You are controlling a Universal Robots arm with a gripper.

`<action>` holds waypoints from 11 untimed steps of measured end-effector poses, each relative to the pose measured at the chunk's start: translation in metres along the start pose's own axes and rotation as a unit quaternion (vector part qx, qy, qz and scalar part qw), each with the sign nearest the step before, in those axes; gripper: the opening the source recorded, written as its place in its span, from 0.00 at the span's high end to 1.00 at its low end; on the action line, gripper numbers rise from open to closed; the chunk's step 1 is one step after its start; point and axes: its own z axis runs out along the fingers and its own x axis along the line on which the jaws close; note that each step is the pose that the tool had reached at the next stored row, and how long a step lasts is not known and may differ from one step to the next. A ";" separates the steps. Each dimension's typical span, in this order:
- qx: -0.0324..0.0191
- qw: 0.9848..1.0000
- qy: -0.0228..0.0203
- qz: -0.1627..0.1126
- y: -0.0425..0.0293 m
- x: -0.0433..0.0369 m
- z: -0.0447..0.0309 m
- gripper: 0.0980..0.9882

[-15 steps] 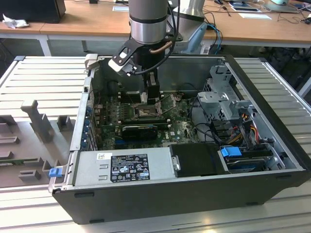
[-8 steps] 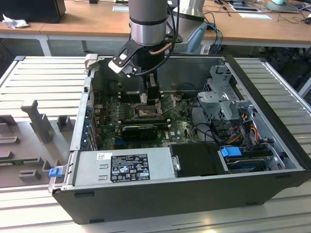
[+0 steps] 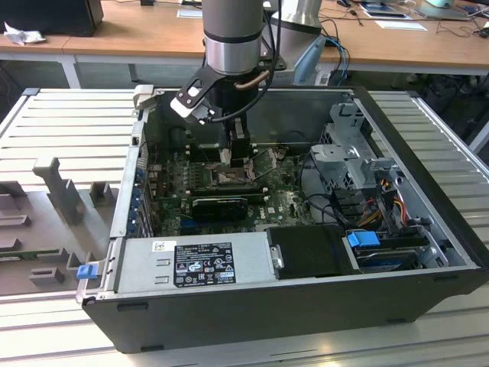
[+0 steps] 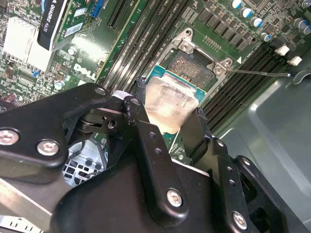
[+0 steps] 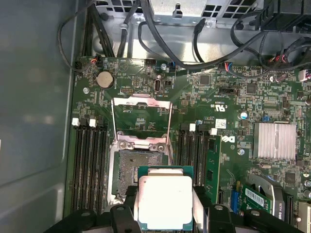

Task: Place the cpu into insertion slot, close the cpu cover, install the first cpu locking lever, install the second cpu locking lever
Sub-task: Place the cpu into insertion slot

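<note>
The gripper (image 5: 165, 216) is closed on the cpu (image 5: 165, 199). Its two black fingers (image 4: 146, 133) clamp opposite edges of the chip, whose silvery top faces the first wrist view. The fingertips themselves are in view on either side of the chip. In the second wrist view the chip is blurred, and the fingers hide its near part.

The socket (image 5: 133, 170) lies just beyond the fingertips. The chip covers its near portion, and whether the two touch cannot be told. The far half of the socket is exposed, dark inside its metal rim.

Beyond the socket the cover (image 5: 142, 102) stands tipped open, with green board (image 5: 194, 92) visible through its cut-out.

Long black memory slots (image 5: 90, 160) flank the fingers on both sides.

In the exterior view the arm descends into the open computer case (image 3: 306, 306). There the fingers can be seen reaching down to the socket, but the chip between them is hard to make out.
</note>
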 end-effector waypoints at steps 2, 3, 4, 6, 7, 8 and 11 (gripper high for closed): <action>0.000 1.000 0.000 0.000 0.0000 0.0000 0.0008 0.51; 0.000 1.000 0.000 0.000 -0.0001 0.0000 0.0011 0.51; 0.000 1.000 0.000 0.000 -0.0001 0.0000 0.0016 0.51; 0.001 1.000 0.000 0.000 -0.0002 0.0000 0.0027 0.51; 0.001 1.000 0.000 0.000 -0.0002 0.0000 0.0033 0.51; 0.001 1.000 0.000 0.000 -0.0003 0.0000 0.0037 0.51; 0.001 1.000 0.000 0.000 -0.0004 -0.0001 0.0054 0.51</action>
